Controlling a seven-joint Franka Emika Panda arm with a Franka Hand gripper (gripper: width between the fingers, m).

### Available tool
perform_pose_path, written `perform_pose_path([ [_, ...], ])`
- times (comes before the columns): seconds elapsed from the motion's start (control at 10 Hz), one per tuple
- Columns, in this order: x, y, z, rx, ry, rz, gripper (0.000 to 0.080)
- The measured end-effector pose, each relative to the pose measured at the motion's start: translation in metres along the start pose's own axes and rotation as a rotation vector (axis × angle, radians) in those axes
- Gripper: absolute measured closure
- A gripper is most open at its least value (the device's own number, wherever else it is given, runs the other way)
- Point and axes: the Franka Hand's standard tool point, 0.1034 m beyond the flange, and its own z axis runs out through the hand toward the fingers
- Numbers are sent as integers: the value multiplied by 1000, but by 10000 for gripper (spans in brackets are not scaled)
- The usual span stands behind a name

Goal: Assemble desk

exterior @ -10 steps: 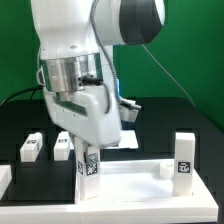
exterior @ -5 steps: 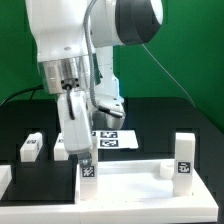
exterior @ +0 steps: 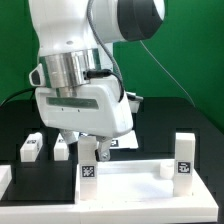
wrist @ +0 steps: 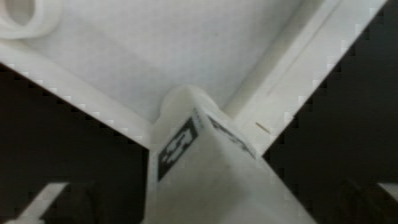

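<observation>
Over black bench (exterior: 172, 124), we likely screw a white square leg post (exterior: 89, 168) into the flat white panel (exterior: 130, 180); jaws' hold unclear; next, twist upright.

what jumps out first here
The big glossy white robot arm fills the middle, its tool down over a tagged white square leg post standing on the flat white desk panel. A second upright post stands at the exterior view's right.

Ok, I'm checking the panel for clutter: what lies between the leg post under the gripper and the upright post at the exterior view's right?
Bare white top panel, except a small white nub near the right post, in the exterior view.
</observation>
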Motion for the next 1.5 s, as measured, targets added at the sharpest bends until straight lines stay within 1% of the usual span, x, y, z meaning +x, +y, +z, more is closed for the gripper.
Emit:
perform_pose_path([
  [0.2,0,0,1,-3,3,-140,151],
  [0.3,6,-1,0,-26,54,-392,151],
  [0.4,8,-5,-1,-29,85,-615,151],
  [0.5,7,-8,-2,-25,99,-692,151],
  [0.6,7,-7,-1,-26,97,-670,151],
  [0.8,7,-7,-1,-25,96,-655,414],
  [0.9,8,-5,-1,-22,98,-541,509],
  [1.2,11,-1,-1,-15,100,-320,509],
  [1.3,11,1,-2,-20,79,-142,509],
  [1.4,10,2,-2,-31,47,31,509],
  [1.5,10,3,-2,-39,21,152,509],
])
